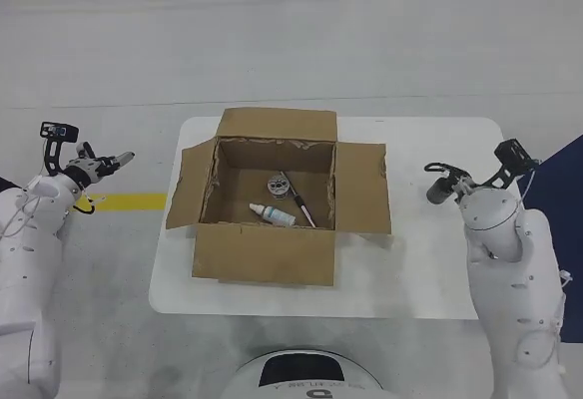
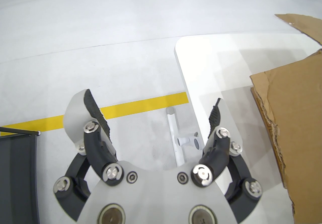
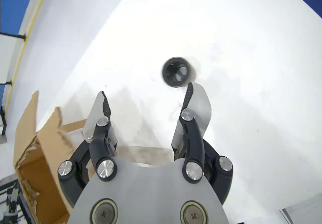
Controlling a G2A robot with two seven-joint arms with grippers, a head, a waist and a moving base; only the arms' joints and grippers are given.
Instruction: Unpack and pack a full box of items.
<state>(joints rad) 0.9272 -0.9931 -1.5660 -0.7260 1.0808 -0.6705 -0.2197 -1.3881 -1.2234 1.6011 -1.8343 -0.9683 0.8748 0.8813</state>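
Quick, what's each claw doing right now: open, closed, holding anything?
Left claw: open, empty.
Right claw: open, empty; a black round object is just beyond it.

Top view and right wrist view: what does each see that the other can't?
Top view: inside the cardboard box, a white bottle, a round grey thing and a dark pen-like stick; the left gripper beside the white table. Right wrist view: ribbed pads on the open right gripper. Both: the box's flaps, the table, a black round thing near that gripper.
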